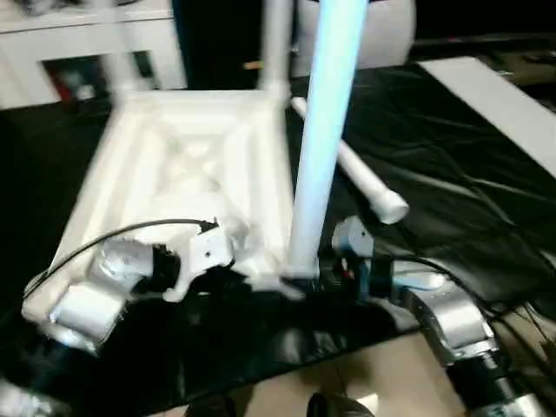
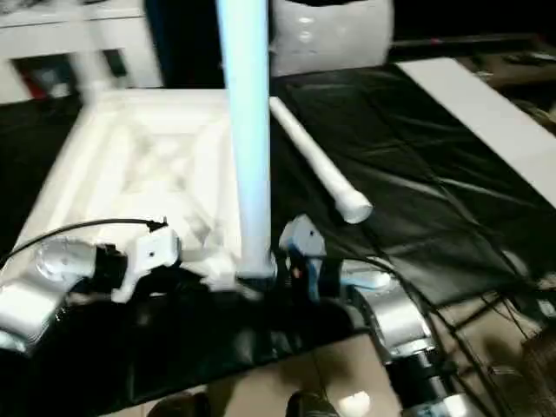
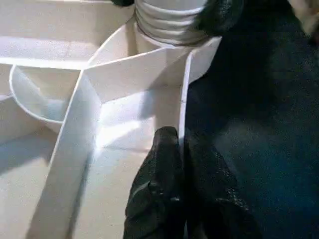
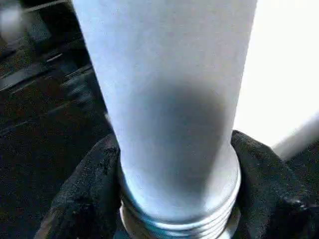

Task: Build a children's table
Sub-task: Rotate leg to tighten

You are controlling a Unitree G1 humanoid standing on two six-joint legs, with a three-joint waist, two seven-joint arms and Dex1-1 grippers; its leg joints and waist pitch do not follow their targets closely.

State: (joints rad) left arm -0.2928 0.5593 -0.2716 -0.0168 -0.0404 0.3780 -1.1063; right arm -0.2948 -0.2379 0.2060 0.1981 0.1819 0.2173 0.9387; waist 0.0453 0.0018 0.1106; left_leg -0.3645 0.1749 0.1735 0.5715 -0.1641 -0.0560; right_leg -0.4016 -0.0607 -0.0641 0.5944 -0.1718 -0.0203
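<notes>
Right gripper [image 4: 174,199] clamped on upright leg [image 1: 321,139] at near corner socket; left gripper [image 3: 174,164] pinching tabletop [image 1: 191,165] rim.
Wrist views add detail: right shows black fingers [image 4: 84,194] either side of the leg's threaded base; left shows its fingers together on a thin rim wall beside the socket. Legs visible: four — one held, one loose [image 1: 356,178] on the black cloth [image 1: 452,174], two standing at far corners [image 1: 276,43].
</notes>
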